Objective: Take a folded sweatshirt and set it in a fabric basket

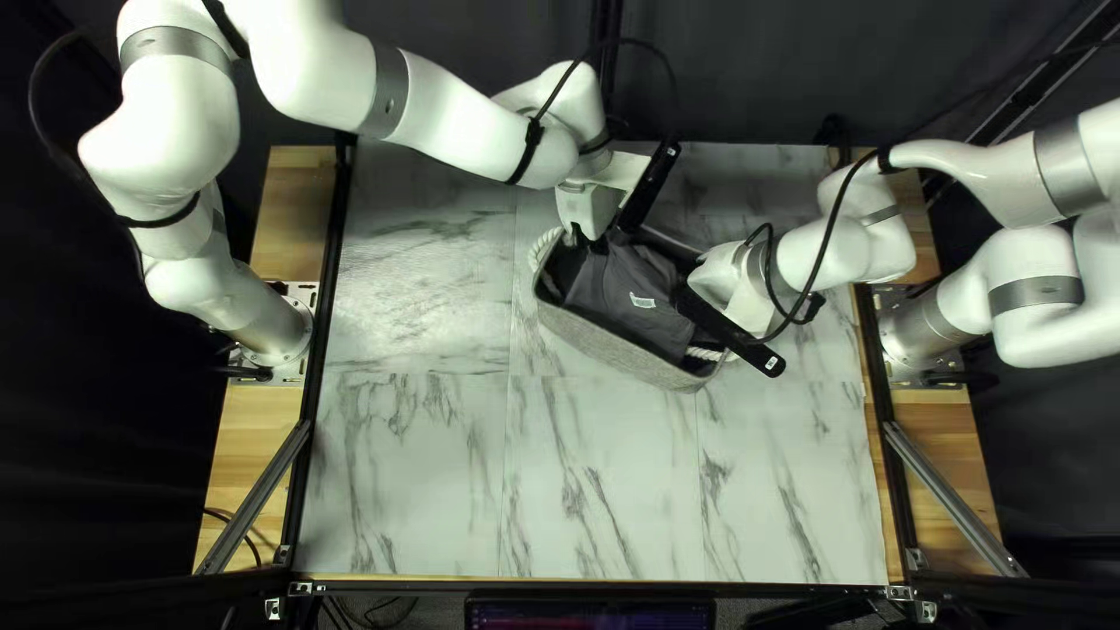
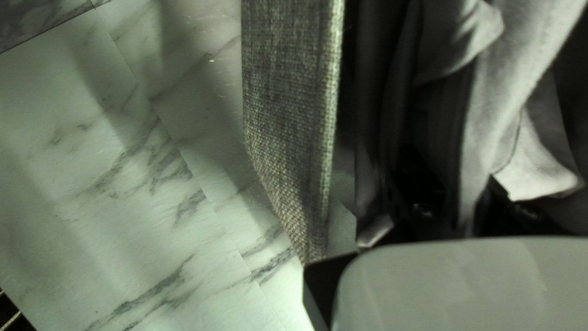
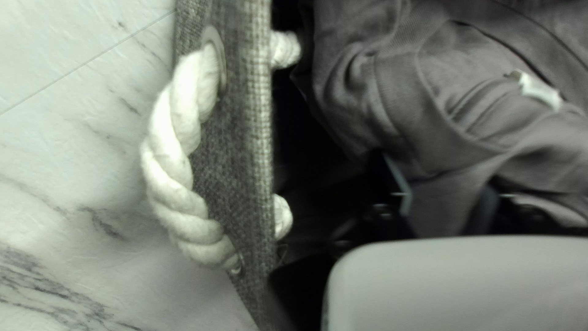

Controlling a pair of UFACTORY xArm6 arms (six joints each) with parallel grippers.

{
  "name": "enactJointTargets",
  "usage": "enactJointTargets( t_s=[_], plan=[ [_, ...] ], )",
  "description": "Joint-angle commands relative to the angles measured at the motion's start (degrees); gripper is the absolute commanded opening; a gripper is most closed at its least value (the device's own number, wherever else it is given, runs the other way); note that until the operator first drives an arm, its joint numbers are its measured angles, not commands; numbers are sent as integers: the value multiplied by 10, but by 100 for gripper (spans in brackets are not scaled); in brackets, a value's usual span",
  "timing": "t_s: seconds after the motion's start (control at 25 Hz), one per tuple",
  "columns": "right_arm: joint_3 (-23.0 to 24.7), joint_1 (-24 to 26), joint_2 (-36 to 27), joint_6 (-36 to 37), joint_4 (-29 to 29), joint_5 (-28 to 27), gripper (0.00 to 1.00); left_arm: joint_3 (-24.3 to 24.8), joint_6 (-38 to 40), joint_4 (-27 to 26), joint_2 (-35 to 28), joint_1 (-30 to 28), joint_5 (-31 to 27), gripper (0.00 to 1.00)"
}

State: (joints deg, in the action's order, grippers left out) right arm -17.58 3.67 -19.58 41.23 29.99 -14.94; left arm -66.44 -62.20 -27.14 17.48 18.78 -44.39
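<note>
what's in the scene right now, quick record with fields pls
sweatshirt: grey, lying in the basket
basket: grey woven fabric, white rope handles
left gripper: fingers shut on sweatshirt
right gripper: fingers shut on sweatshirt
tabletop: marble-patterned, under the basket
task stage: sweatshirt in basket, not yet released

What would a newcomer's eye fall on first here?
Probably the white left arm and right arm, converging from opposite sides on the fabric basket. Next, the dark sweatshirt inside it, gripped by the left gripper and right gripper. Up close, the thick rope handle on the basket's outer wall stands out.
</note>
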Motion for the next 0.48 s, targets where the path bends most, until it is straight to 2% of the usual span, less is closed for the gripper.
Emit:
enactJointTargets(
  t_s=[0.04, 0.16, 0.48],
  plan=[
    [2, -8, -37, 12, -8, -31, 100, -2, -2, 0, 1, 1, -1, 0],
    [9, -19, -91, 10, -9, -73, 100, -8, -1, 2, 5, 1, -4, 0],
    [13, -99, -288, -33, 36, -249, 100, -21, -2, 2, 19, 0, -9, 0]
  ],
)
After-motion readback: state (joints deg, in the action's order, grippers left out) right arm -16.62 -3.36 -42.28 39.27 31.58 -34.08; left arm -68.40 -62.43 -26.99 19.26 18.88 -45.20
